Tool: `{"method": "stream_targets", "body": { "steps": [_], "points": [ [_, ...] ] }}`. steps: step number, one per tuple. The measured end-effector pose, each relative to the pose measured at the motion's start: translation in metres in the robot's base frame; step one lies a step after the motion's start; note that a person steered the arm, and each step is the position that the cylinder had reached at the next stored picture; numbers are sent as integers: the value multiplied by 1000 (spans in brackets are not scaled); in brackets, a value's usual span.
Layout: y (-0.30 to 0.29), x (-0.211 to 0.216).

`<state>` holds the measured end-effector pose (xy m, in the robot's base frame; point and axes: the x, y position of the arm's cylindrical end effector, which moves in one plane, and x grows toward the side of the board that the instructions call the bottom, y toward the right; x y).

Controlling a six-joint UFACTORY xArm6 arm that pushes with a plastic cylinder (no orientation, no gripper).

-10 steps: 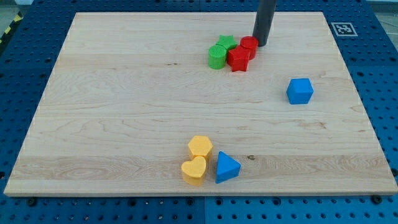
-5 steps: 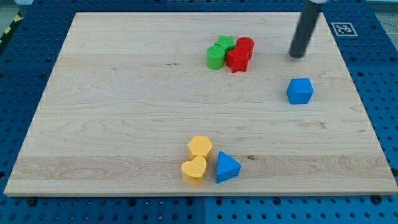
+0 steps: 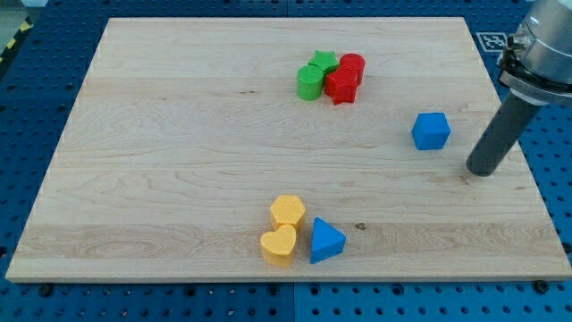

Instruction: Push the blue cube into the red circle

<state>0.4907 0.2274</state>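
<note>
The blue cube (image 3: 431, 131) sits on the wooden board (image 3: 179, 161) at the view's right. The red circle (image 3: 354, 65) stands near the view's top, touching a red star-like block (image 3: 341, 86). My tip (image 3: 481, 170) rests on the board to the right of the blue cube and slightly below it, a short gap away, not touching it.
A green star (image 3: 322, 62) and a green round block (image 3: 310, 82) sit against the red blocks' left side. Near the view's bottom lie a yellow hexagon (image 3: 288, 210), a yellow heart (image 3: 279, 244) and a blue triangle (image 3: 326, 240). The board's right edge is close to my tip.
My tip has moved from beside the red circle to the right and down, ending right of the blue cube. The red and green blocks have shifted slightly left; no other block has moved.
</note>
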Motion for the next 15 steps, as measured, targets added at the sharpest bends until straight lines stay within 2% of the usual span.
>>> {"method": "stream_targets", "body": {
  "steps": [4, 10, 14, 15],
  "points": [
    [-56, -38],
    [-64, -110],
    [-115, -113],
    [-79, -113]
  ]
}}
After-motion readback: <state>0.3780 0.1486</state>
